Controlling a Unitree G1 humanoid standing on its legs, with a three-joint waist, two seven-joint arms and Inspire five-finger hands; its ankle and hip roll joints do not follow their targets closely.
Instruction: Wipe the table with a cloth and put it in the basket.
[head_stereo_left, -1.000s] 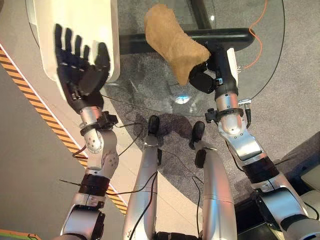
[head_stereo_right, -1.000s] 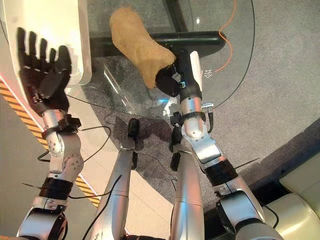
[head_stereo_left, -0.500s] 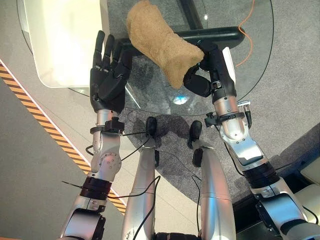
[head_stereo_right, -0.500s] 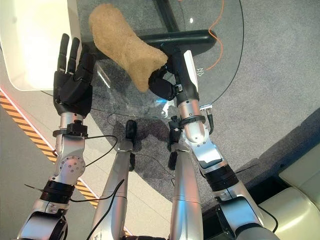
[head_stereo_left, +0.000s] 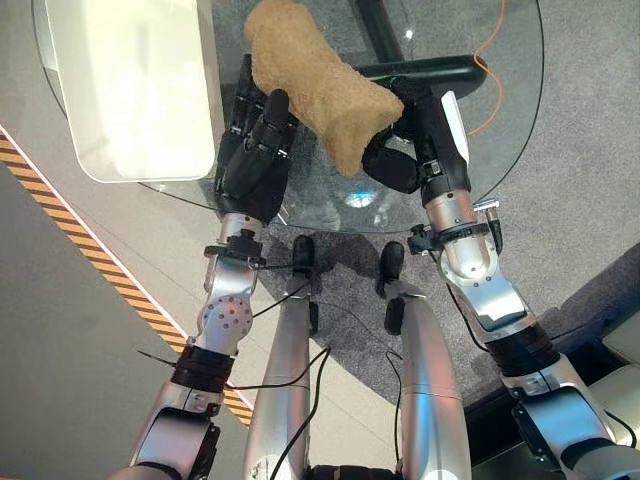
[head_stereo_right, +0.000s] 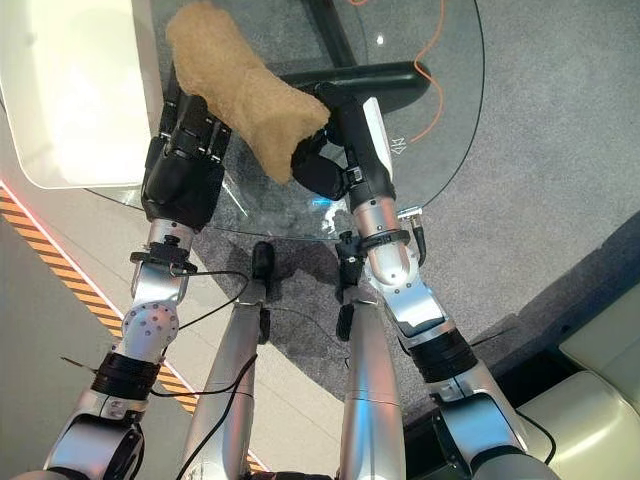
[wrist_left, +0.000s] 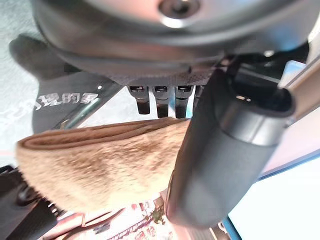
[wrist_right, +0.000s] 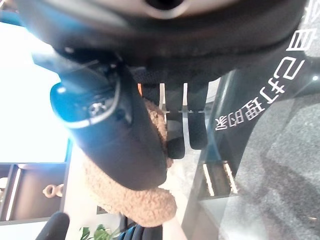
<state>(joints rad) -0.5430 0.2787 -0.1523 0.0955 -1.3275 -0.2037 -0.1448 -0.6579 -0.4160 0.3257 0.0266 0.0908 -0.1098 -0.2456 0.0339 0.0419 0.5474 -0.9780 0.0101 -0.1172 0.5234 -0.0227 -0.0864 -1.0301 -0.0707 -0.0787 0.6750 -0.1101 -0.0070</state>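
My right hand (head_stereo_left: 392, 165) grips the cloth (head_stereo_left: 315, 82), left hand (head_stereo_left: 250, 165) moving in to pinch too; opposing pulls could drop it off the tabletop (head_stereo_left: 500, 110).

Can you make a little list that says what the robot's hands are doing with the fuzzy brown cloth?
cloth: tan cloth, folded, held above the glass table
right hand: right hand curled round the cloth's near end
left hand: left hand at the cloth's side, thumb and fingers still open
basket: white basket to the robot's left
step: cloth not yet in basket
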